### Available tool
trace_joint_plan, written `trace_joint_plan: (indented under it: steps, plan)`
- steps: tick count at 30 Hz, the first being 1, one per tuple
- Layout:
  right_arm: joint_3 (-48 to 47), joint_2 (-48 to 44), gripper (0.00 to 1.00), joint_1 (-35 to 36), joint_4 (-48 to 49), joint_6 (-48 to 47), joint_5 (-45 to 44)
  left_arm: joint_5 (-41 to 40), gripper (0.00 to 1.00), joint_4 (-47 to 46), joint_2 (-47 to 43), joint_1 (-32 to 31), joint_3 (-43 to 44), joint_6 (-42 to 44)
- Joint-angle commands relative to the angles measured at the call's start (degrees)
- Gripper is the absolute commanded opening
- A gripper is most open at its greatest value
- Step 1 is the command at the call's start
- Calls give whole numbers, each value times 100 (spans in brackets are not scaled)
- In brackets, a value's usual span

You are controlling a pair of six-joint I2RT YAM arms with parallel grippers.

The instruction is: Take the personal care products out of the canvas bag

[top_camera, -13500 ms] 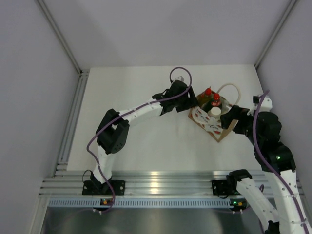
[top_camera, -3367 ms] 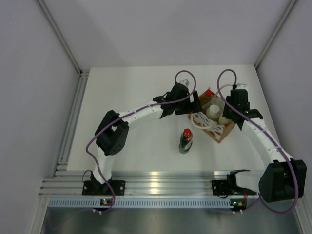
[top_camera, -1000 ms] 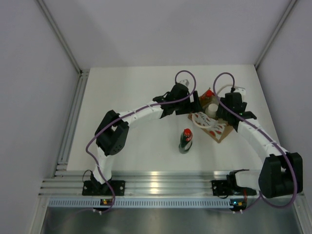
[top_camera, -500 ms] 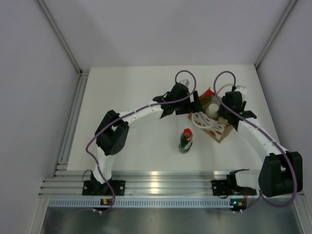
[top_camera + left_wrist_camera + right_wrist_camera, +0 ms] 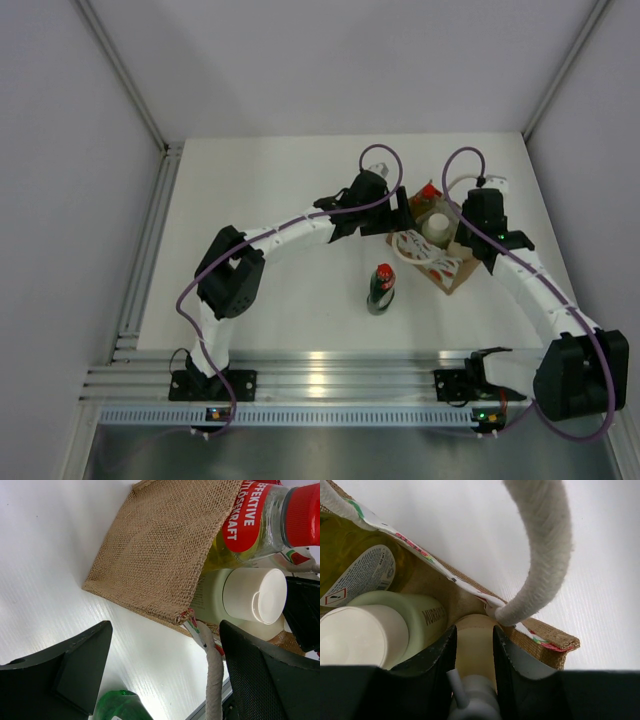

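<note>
The canvas bag stands at the right of the table, its burlap side filling the left wrist view. My right gripper reaches down into it, shut on a cream bottle with a grey-white pump top. Beside that bottle in the bag are a pale bottle with a white cap and a yellow bottle with a red cap. A dark green bottle with a red cap stands upright on the table outside the bag. My left gripper hangs open at the bag's left corner, holding nothing.
A pale rope handle arches over the right gripper, and another lies between the left fingers and the bag. An aluminium rail runs along the near edge. Grey walls close in the table on three sides.
The right gripper's jaws have closed on the cream bottle inside the bag. The left arm and the green bottle have not moved.
</note>
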State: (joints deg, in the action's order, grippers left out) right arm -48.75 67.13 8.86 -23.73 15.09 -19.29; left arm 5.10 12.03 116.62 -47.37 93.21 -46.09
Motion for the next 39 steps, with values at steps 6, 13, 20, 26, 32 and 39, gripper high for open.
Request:
trace_joint_plan:
  steps: [6,13,20,26,32,39]
  plan:
    - [-143,-394,0,-16,219,-252,30,-36,92,-166,-113,-9,118,56]
    - [-319,-447,0,-16,210,-366,-13,-71,92,-166,-104,-9,110,38]
    - [-249,-245,0,-16,219,-367,13,-53,92,-175,-104,-9,118,38]
    - [-293,-210,0,-16,246,-358,30,-53,92,-175,-87,-9,127,38]
    - [50,71,0,-25,509,-279,110,8,92,-175,-34,-9,145,12]
    - [76,336,0,-43,509,-112,214,-18,91,-166,-95,-9,119,65]
